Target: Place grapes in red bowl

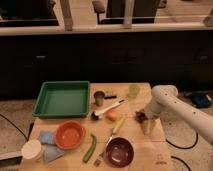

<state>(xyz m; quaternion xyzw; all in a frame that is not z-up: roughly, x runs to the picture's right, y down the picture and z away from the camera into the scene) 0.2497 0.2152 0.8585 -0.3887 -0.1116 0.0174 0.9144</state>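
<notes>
The grapes (141, 116), a small dark reddish-purple bunch, lie on the wooden table (160, 150) near its right edge. My gripper (146, 127) hangs off the white arm (172, 102), points down and stands open right beside the grapes, just to their right and front. I cannot tell whether a finger touches them. The red bowl (70, 135) sits empty at the front left of the table, far from the gripper.
A green tray (62, 98) is at the back left. A metal cup (100, 97), a brush (107, 109), an orange fruit (112, 115), a yellow-green cup (133, 90), a dark purple bowl (120, 151), a green vegetable (90, 148), a white tub (32, 150) and a blue cloth (47, 137) lie around.
</notes>
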